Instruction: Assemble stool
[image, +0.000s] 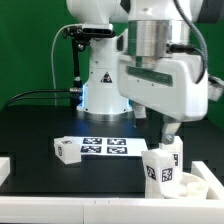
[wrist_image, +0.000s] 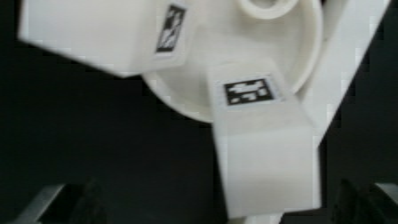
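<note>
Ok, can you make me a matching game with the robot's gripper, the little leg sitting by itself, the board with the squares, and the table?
Things:
1. gripper
2. lone leg
3. marker board
4. table

Descriptions:
A. black
B. lies flat in the middle, printed with tags
C. open, above the stool parts at the exterior view's right
D. right beside the marker board, on the exterior view's left

Pairs: 1-C, 2-D, 3-B, 4-A
</note>
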